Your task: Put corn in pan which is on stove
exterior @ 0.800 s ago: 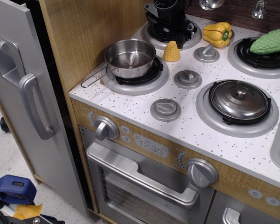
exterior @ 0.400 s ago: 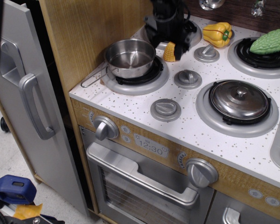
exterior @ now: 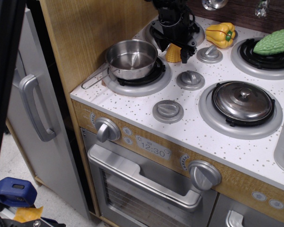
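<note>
The corn (exterior: 173, 55) is a small yellow-orange cob standing on the stove's white speckled top (exterior: 132, 106), just right of the pan. The shiny steel pan (exterior: 131, 58) sits empty on the front-left burner, its wire handle pointing left. My black gripper (exterior: 174, 51) has come down over the corn, open, with one finger (exterior: 183, 53) on the corn's right and the other on its left side. The upper part of the corn is hidden behind the gripper. I cannot tell whether the fingers touch it.
A yellow bell pepper (exterior: 221, 34) lies behind the corn. A green vegetable (exterior: 276, 41) rests on the back-right burner. A steel lid (exterior: 242, 100) covers the front-right burner. Grey knobs (exterior: 190, 79) stand between the burners. A wooden wall (exterior: 85, 33) rises left of the pan.
My gripper has moved forward from the back-left burner and down over the corn, so its fingers now straddle it. The corn and pan have not moved.
</note>
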`<state>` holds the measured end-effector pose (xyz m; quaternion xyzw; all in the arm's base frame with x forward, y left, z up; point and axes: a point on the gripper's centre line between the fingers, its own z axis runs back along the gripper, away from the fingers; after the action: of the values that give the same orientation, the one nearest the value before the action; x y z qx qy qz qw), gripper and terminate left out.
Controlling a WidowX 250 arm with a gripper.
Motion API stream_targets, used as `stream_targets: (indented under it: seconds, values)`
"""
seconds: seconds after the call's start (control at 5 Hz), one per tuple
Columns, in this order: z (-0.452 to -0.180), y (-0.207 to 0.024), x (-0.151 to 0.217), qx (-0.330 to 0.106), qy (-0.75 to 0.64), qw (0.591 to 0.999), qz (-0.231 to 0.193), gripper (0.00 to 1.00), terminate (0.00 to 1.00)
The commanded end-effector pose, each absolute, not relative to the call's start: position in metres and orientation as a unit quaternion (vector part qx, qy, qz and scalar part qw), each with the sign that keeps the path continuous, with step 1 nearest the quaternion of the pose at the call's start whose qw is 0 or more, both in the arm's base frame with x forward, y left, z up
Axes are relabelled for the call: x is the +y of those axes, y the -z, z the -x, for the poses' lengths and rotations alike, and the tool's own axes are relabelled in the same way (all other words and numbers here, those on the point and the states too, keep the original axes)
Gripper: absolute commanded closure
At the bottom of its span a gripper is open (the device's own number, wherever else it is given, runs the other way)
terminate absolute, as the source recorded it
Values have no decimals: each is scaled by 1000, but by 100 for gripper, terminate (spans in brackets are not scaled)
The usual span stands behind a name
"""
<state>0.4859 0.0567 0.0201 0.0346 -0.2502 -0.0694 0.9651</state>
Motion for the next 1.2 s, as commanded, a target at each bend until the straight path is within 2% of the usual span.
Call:
stream_targets:
  seconds: [0.0, 0.4, 0.6, 0.8, 1.0]
  values:
    - [-495, -38, 61, -287, 60, 956, -34, 100, 0]
    - [-509, -52, 64, -285, 65, 956, -33, 100, 0]
    - [-512, -79, 64, -294, 77, 949, -87, 100, 0]
    - [-510, -102, 67, -281, 75, 951, -108, 100, 0]
    - [-491, -120, 79, -285, 78, 944, -148, 100, 0]
